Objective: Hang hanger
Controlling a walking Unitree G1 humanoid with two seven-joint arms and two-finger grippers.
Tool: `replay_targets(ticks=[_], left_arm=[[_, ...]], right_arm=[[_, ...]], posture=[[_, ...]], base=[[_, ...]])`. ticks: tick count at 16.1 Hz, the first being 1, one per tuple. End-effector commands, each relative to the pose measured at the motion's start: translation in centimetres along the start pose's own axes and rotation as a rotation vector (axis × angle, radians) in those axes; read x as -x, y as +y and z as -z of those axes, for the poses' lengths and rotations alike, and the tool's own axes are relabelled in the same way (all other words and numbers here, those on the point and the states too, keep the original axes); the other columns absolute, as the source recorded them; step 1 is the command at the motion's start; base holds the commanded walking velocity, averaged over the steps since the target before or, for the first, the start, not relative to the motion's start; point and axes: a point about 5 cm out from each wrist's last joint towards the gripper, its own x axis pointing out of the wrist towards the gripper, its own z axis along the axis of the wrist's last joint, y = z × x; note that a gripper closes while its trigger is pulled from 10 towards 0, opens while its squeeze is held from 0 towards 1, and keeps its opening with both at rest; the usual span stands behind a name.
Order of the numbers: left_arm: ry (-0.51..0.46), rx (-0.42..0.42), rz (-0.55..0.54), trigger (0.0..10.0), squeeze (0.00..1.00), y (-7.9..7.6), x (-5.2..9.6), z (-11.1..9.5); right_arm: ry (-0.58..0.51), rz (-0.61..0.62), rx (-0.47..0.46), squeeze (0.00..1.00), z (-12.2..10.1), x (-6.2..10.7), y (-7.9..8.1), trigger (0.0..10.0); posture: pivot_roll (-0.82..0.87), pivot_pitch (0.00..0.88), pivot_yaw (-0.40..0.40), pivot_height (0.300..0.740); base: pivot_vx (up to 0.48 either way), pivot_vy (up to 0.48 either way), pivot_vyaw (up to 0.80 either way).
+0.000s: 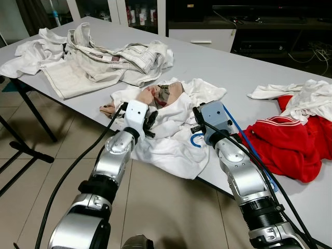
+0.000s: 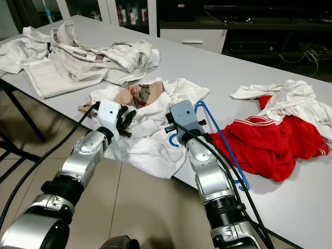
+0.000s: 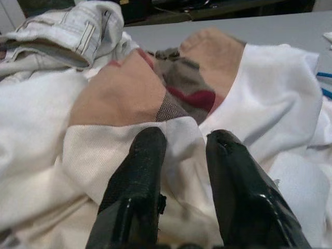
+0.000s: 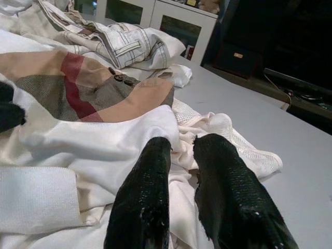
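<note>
- Left eye view: white garment (image 1: 171,140), with a tan, grey and red patterned piece at its collar, heaped at the near edge of the grey tabletop (image 1: 223,67). Left hand (image 1: 150,122) rests on the garment's left side; right hand (image 1: 196,124) on its right side, just above the blue hanger (image 1: 198,139), whose hook curls out beside the garment's right edge. Red garment (image 1: 290,145) lies right of the hanger; a beige heap (image 1: 104,62) lies well behind the white garment.
- Right eye view: hanger's blue bar (image 2: 228,150) runs from the white garment toward the tabletop's near edge, passing beside the red garment and under the right arm.
- Left wrist view: left hand's fingers (image 3: 137,181) slightly parted, pressing on white cloth; nothing seen gripped.
- Right wrist view: right hand's fingers (image 4: 150,187) nearly together over a fold of the white garment; whether cloth is pinched cannot be told.
- Handling, as judged: hanger is thin, light, stiff and probably smooth, so liable to slip; best taken at the hook's neck or on the bar. Garment is soft and limp, and will sag and slide unless bunched.
</note>
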Motion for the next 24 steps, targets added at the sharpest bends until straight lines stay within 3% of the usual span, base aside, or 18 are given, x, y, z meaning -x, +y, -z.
replay_targets(ticks=[1, 4, 5, 6, 7, 8, 9, 10, 11, 12, 16, 19, 23, 24], left_arm=[[-0.029, 0.000, -0.002, 0.0, 0.00, 0.0, 0.1, -0.4], [-0.114, -0.036, 0.059, 0.0, 0.00, -1.3, 0.5, -1.2], [-0.136, -0.110, 0.115, 0.0, 0.00, -2.2, 0.9, -1.1], [-0.085, -0.188, 0.127, 0.0, 0.00, -2.6, 1.4, 0.2], [-0.071, -0.176, 0.115, 0.0, 0.00, -2.6, 1.4, 0.5], [-0.048, -0.115, 0.000, 4.5, 0.00, -1.5, 1.3, 0.6], [-0.060, -0.098, -0.037, 10.0, 0.00, -1.1, 1.2, 0.3], [-0.086, -0.095, -0.055, 10.0, 0.86, -0.9, 1.1, -0.2], [-0.097, -0.098, -0.064, 10.0, 0.86, -0.8, 1.1, -0.4], [-0.125, -0.090, -0.075, 10.0, 1.00, -0.7, 1.0, -1.0], [-0.140, -0.014, -0.112, 10.0, 1.00, -0.4, 0.3, -1.7], [-0.165, -0.029, -0.054, 10.0, 1.00, -1.0, -0.1, -2.4], [-0.093, 0.006, -0.070, 10.0, 0.98, -0.8, -0.9, -2.0], [-0.063, 0.015, -0.079, 10.0, 0.00, -0.5, -1.2, -1.7]], right_arm=[[0.002, 0.007, -0.010, 0.00, 0.0, 0.1, -0.2, 10.0], [0.005, 0.006, -0.010, 0.00, 0.1, 0.1, -0.1, 10.0], [0.006, 0.007, -0.010, 0.00, 0.1, 0.1, -0.2, 10.0], [0.008, 0.008, -0.010, 0.00, 0.1, 0.2, -0.2, 10.0], [0.009, 0.009, -0.010, 0.00, 0.1, 0.2, -0.2, 10.0], [0.012, 0.010, -0.010, 0.00, 0.2, 0.2, -0.3, 10.0], [0.013, 0.010, -0.011, 0.00, 0.3, 0.3, -0.3, 10.0], [0.015, 0.009, -0.011, 0.00, 0.3, 0.3, -0.2, 10.0], [0.016, 0.008, -0.011, 0.00, 0.4, 0.3, -0.2, 10.0], [0.015, 0.004, -0.010, 0.00, 0.3, 0.3, -0.1, 10.0], [0.009, 0.004, -0.009, 0.00, 0.2, 0.2, 0.0, 10.0], [0.009, 0.004, -0.007, 0.00, 0.2, 0.3, 0.0, 10.0], [0.010, 0.003, -0.007, 0.00, 0.2, 0.4, 0.0, 10.0], [0.011, 0.003, -0.007, 0.00, 0.3, 0.5, 0.1, 10.0]], posture=[[0.01, 0.000, 0.017, 0.723], [0.02, 0.000, 0.014, 0.723], [0.02, 0.000, 0.013, 0.723], [0.02, 0.000, 0.016, 0.723], [0.02, 0.000, 0.016, 0.723], [0.02, 0.000, 0.015, 0.723], [0.02, 0.000, 0.015, 0.723], [0.02, 0.000, 0.013, 0.723], [0.02, 0.000, 0.013, 0.723], [0.02, 0.000, 0.013, 0.723], [0.02, 0.000, 0.017, 0.723], [0.01, 0.000, 0.019, 0.723], [0.00, 0.002, 0.024, 0.723], [0.00, 0.002, 0.024, 0.723]], base=[[0.000, 0.000, 0.00], [0.000, 0.000, 0.00], [0.000, 0.000, 0.00], [0.000, 0.000, 0.00], [0.000, 0.000, 0.00], [0.000, 0.000, 0.00], [0.000, 0.000, 0.00], [0.000, 0.000, 0.00], [0.000, 0.000, 0.00], [0.000, 0.000, 0.00], [0.000, 0.000, 0.00], [0.000, 0.000, 0.00], [0.000, 0.000, 0.00], [0.000, 0.000, 0.00]])
